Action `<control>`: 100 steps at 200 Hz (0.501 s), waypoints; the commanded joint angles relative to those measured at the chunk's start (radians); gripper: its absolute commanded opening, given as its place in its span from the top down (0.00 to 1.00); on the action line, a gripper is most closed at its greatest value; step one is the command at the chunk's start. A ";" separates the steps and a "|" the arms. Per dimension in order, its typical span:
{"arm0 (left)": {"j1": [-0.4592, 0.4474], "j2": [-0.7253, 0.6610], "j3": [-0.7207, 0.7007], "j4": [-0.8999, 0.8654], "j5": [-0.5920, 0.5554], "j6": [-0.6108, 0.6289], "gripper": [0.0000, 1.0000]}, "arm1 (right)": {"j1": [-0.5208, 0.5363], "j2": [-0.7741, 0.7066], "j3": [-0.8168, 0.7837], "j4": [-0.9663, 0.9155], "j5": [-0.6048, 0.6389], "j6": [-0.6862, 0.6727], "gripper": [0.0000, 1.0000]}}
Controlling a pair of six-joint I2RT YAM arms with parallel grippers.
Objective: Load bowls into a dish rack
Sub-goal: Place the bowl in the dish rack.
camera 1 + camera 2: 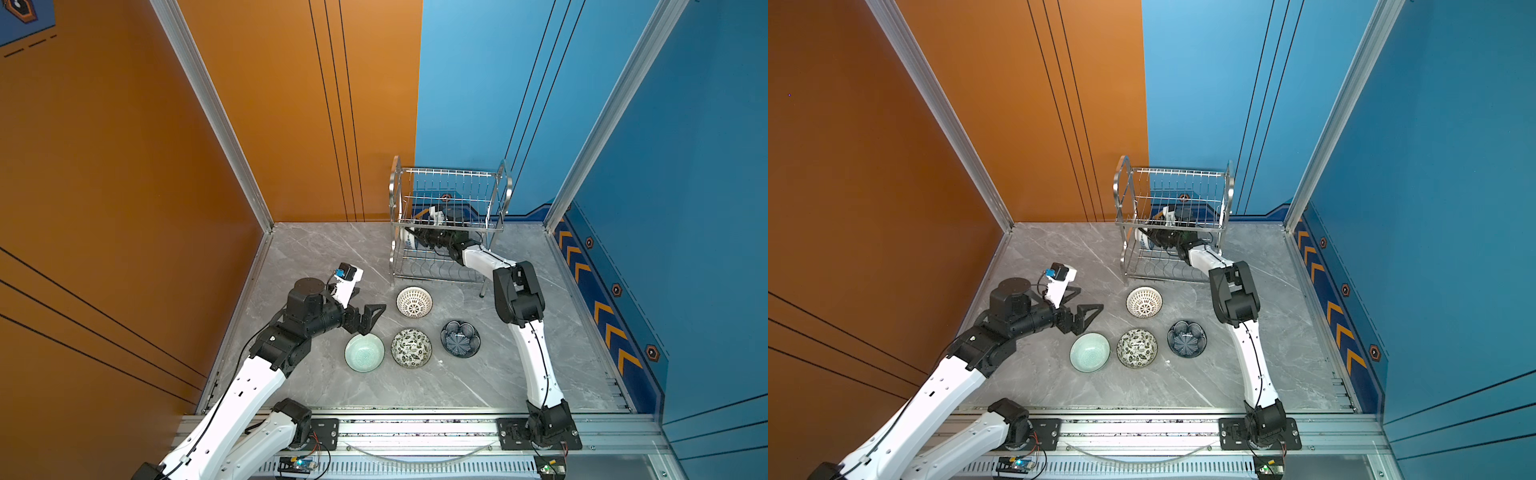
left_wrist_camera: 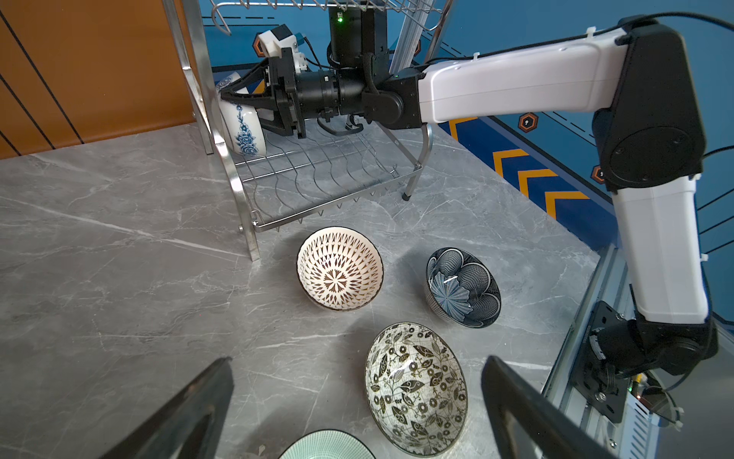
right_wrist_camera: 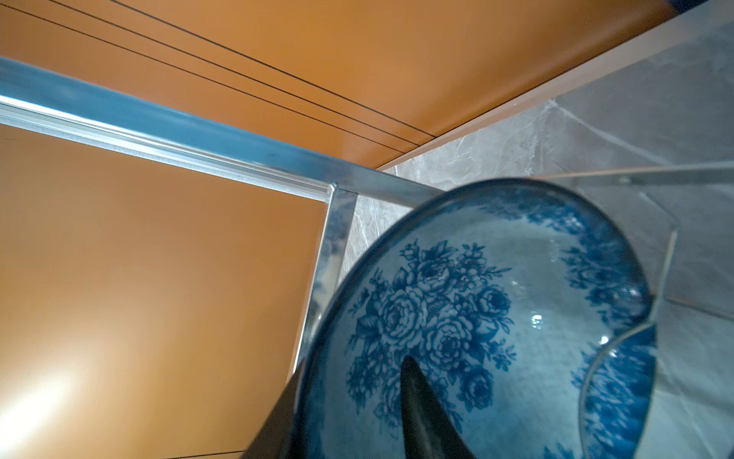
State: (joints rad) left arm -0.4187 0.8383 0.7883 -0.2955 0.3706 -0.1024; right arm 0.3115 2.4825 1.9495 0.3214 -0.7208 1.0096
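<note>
The dish rack stands at the table's 12 o'clock, with the floral bowl on edge at its lower shelf's 9 o'clock end. The lattice bowl lies just before the rack. At its 6 o'clock lies the leaf bowl, with the ringed bowl at that one's 9 and the petal bowl at its 3.

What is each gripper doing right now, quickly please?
Left gripper: open, holding nothing.
Right gripper: jaws straddle the blue-floral bowl rim in the dish rack; whether it grips cannot be told.
</note>
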 commanded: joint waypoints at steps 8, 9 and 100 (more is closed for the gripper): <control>0.001 -0.015 -0.013 0.016 0.023 -0.010 0.02 | -0.011 -0.050 -0.035 -0.010 0.010 -0.005 0.61; 0.001 -0.014 -0.013 0.016 0.023 -0.010 0.02 | -0.011 -0.051 -0.035 -0.010 0.009 -0.005 0.61; 0.000 -0.015 -0.014 0.016 0.025 -0.010 0.02 | -0.017 -0.083 -0.077 0.006 0.009 -0.005 0.59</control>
State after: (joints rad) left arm -0.4187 0.8337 0.7856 -0.2951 0.3706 -0.1024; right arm 0.3077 2.4512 1.8973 0.3260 -0.7212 1.0096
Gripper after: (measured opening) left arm 0.979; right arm 0.407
